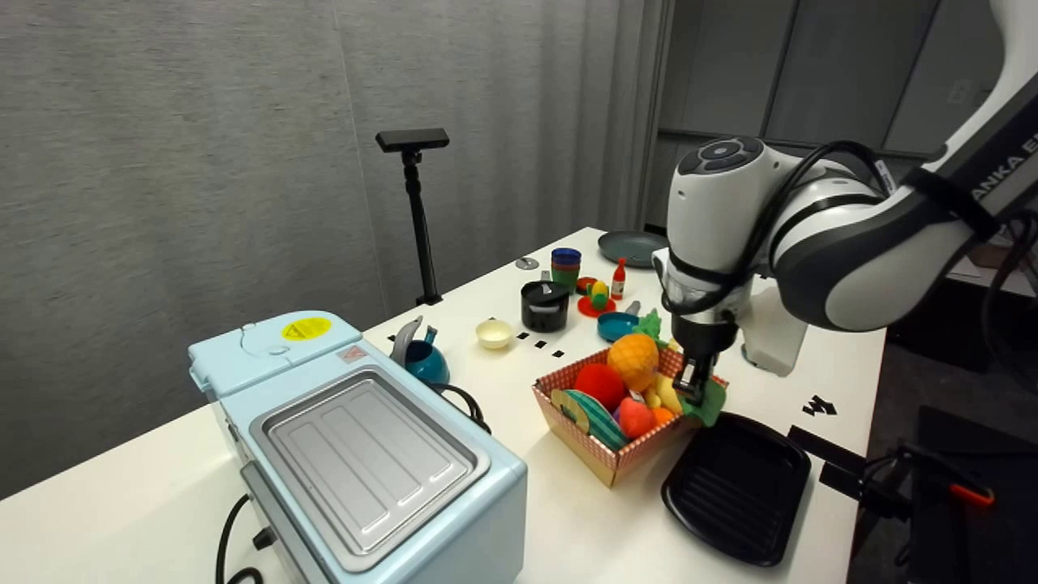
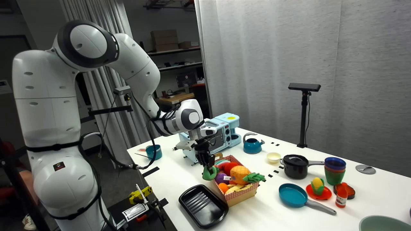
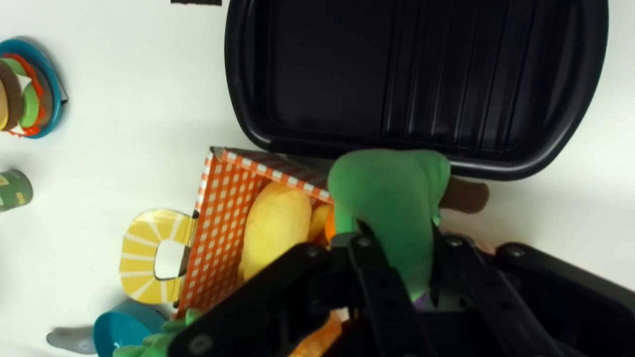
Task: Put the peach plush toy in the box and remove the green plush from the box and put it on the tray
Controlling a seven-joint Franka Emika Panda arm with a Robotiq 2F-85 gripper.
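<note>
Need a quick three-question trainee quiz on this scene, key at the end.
1. Multiple choice: what is the claw gripping?
A) the pineapple toy
B) the green plush
C) the teal kettle

2. True or false: the peach plush toy lies in the box.

3. Fill in the blank: on the table beside the box lies the flat black ____, where the green plush is meant to go.

Key: 1. B; 2. true; 3. tray.

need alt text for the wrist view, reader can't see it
The tool grips a green plush that partly hides the edge of a checked box holding a yellow toy; a black tray lies beside the box.
</note>
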